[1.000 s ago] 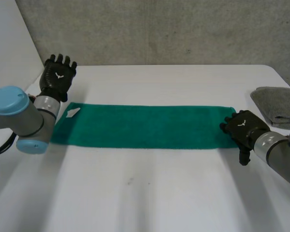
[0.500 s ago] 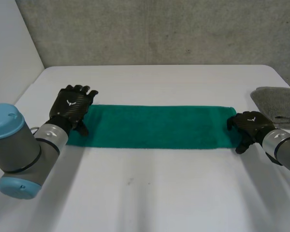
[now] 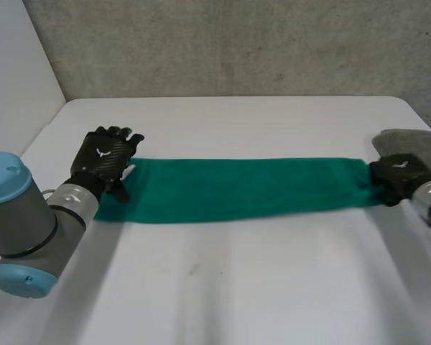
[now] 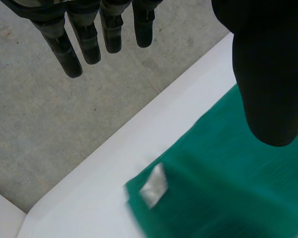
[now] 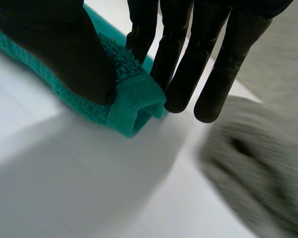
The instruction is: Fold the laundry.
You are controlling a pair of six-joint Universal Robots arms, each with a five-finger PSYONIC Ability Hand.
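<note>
1. The white worktop [image 3: 237, 287] is carrying everything, running under both hands and on past their fingertips to a grey wall [image 3: 237, 43].
2. The green towel [image 3: 244, 188] is lying flat on the worktop as one long, narrow strip, reaching from the left hand [image 3: 104, 154] to the right hand [image 3: 396, 172]. One end is lying below the left hand's palm and the other is sitting in the right hand's grip.
3. The left arm [image 3: 21, 215], grey with a light-blue cap, is coming in behind its hand at the towel's near corner.
4. A grey cloth [image 3: 416, 144] is lying bunched just past the right hand's fingertips. In the right wrist view a bare patch of worktop is showing between it and the towel's end.
5. The left hand is released. In its wrist view the fingers [image 4: 87, 39] are pointing straight out past the towel's far edge, and the thumb [image 4: 268, 74] is hanging over the green cloth. I cannot tell whether the thumb is touching it.
6. The right hand is grasping the green towel. Its thumb [image 5: 54, 44] is pressing down on the fleecy top of the end hem while the fingers [image 5: 174, 49] are closing on the hem's other side, pinching the cloth between them.
7. A small white label [image 4: 154, 186] is showing at the towel's corner, below the left hand and between its fingers and thumb.
</note>
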